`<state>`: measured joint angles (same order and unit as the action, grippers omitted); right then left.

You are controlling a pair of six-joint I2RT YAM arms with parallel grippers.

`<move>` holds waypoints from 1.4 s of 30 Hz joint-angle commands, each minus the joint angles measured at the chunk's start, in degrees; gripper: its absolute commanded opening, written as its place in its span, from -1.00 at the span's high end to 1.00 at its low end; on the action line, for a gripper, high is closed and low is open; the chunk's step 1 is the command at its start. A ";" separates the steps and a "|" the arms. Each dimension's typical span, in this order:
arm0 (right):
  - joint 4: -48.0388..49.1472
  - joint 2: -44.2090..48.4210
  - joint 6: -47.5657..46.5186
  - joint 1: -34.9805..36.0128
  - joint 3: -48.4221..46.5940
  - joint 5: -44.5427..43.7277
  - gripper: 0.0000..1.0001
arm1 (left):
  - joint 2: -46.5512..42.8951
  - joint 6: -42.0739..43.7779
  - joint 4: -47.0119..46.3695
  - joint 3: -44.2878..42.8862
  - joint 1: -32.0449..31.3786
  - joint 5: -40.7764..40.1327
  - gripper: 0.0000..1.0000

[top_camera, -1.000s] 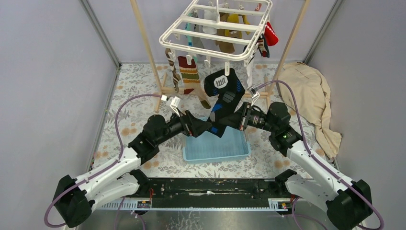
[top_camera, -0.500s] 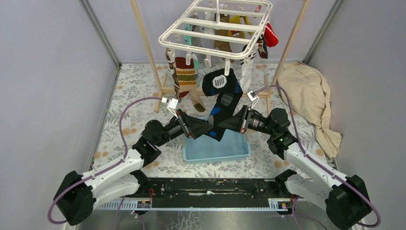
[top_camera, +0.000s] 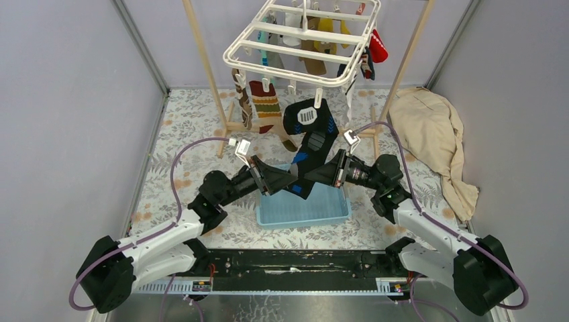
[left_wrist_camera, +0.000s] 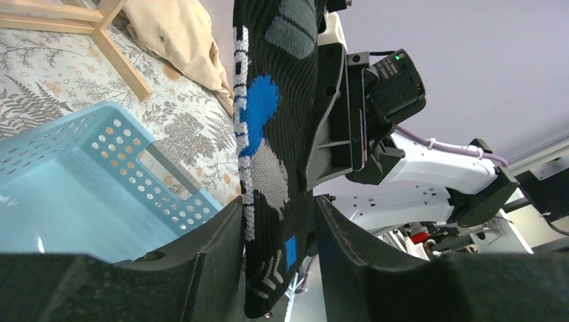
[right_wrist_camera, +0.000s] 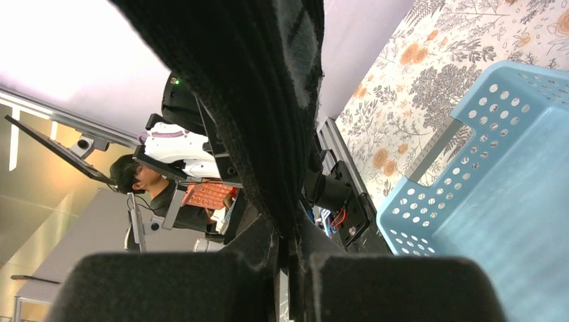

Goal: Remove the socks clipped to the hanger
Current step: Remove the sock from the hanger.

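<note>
Surroundings: the white hanger [top_camera: 302,40] is suspended from the wooden rack [top_camera: 204,74] at the far end of the floral table cover [top_camera: 181,161]. Socks are clipped along it, among them a brown-striped sock [top_camera: 265,107], a yellow sock [top_camera: 327,27] and a red sock [top_camera: 379,45]. A beige cloth [top_camera: 433,144] is heaped at the right, beside a rack leg. A blue basket [top_camera: 305,208] sits directly under both grippers.

Task item: the black sock [top_camera: 312,134], patterned with blue and grey patches, is clipped to the near edge of the hanger and hangs down over the basket. The brown-striped sock hangs just to its left, not touching either gripper.

Arm pose: both arms are reached forward and angled inward, so the wrists meet at the lower part of the black sock from opposite sides.

Left gripper [left_wrist_camera: 278,228]: fingers [left_wrist_camera: 201,258] partly drawn in, one against each face of the sock, with the sock filling the gap between them.

Right gripper [right_wrist_camera: 288,261]: fingers pressed together, with the sock fabric pinched between them.

Markings: a white label [top_camera: 307,115] with dark bars is seen near the sock's top; no text can be read.
</note>
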<state>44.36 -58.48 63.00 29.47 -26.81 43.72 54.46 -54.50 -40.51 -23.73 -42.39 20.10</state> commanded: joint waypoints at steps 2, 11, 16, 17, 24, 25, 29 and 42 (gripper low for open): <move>6.05 -1.02 1.03 0.12 -0.21 1.46 0.97 | 1.06 -0.43 -5.19 0.93 -0.59 1.99 0.18; 1.65 -1.70 -2.26 0.15 -1.32 1.31 0.68 | 2.22 -1.12 -3.45 -0.40 -0.59 3.48 1.00; -4.11 -0.10 -6.16 0.10 -2.61 0.41 0.18 | 1.91 -1.13 3.72 -4.27 -0.56 4.65 1.00; -6.27 0.53 -7.69 0.14 -3.12 0.01 0.10 | 1.64 -1.09 4.94 -5.05 -0.54 4.84 1.00; -17.28 7.16 -16.47 0.14 -4.94 -4.11 -0.25 | -1.16 1.99 20.08 -12.89 -0.34 3.86 1.00; -18.42 8.36 -17.73 0.14 -5.15 -4.62 -0.31 | -1.50 2.64 22.42 -14.11 -0.29 3.49 1.00; -24.77 12.75 -23.13 0.19 -6.68 -8.06 -0.57 | -2.46 3.92 31.30 -17.88 0.86 2.44 1.00; -37.82 19.92 -37.97 0.12 -14.68 -15.09 -0.99 | -5.33 0.23 39.13 -22.40 12.32 10.99 1.00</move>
<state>8.36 -40.14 30.44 29.47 -38.02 31.88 50.15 -52.66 -3.25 -42.76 -33.93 25.45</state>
